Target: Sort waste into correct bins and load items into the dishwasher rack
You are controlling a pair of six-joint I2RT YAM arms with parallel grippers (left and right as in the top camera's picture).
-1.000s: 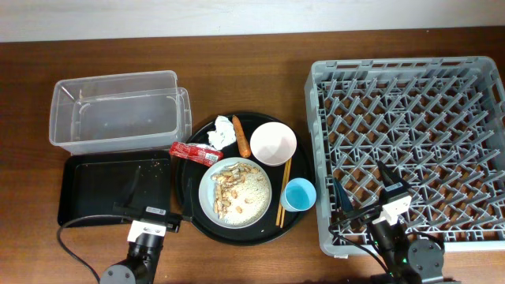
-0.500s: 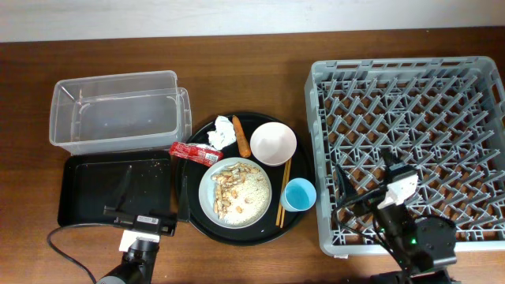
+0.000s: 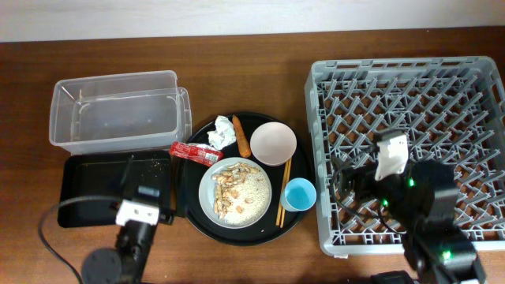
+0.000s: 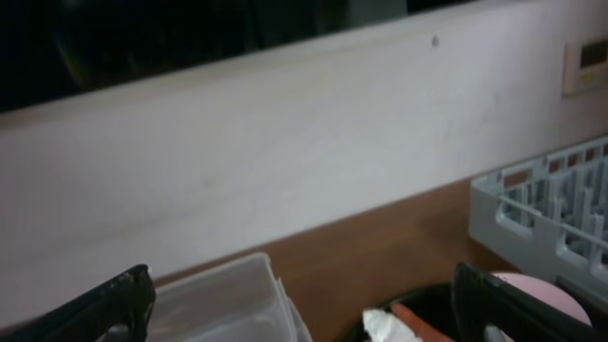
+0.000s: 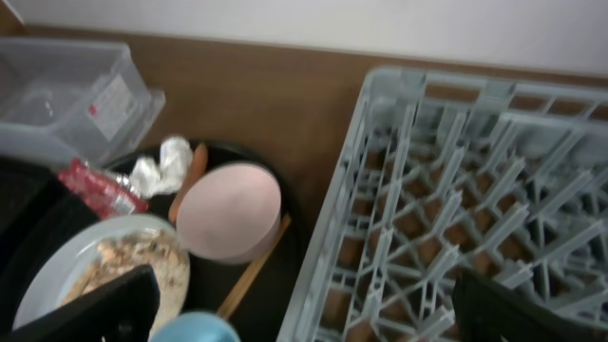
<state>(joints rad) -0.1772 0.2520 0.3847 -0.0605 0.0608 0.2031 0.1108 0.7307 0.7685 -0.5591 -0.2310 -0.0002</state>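
On a round black tray (image 3: 192, 207) lie a red foil wrapper (image 3: 195, 152), white tissue (image 3: 222, 132), carrot piece (image 3: 241, 136), white bowl (image 3: 273, 143), light-blue cup (image 3: 299, 194), chopsticks (image 3: 283, 192) and a plate (image 3: 234, 192) of beige scraps. The clear tub (image 3: 118, 110) and shallow black tray (image 3: 95, 185) are on the left. The grey rack (image 3: 410, 102) is on the right. My left gripper (image 3: 150, 180) is open and empty over the black tray (image 4: 304, 323). My right gripper (image 3: 347, 185) is open and empty over the rack's left part (image 5: 313, 318).
The left wrist view shows the tub (image 4: 218, 304), tissue (image 4: 385, 326), carrot (image 4: 423, 321) and rack corner (image 4: 551, 209). The right wrist view shows the bowl (image 5: 228, 209), wrapper (image 5: 95, 188), plate (image 5: 123, 261), cup (image 5: 195, 328) and rack (image 5: 475, 190). Bare wood lies behind the tray.
Both arms have risen and moved away from the table's front edge. The left gripper now reaches over the black tray, the right one further over the rack. No object has moved.
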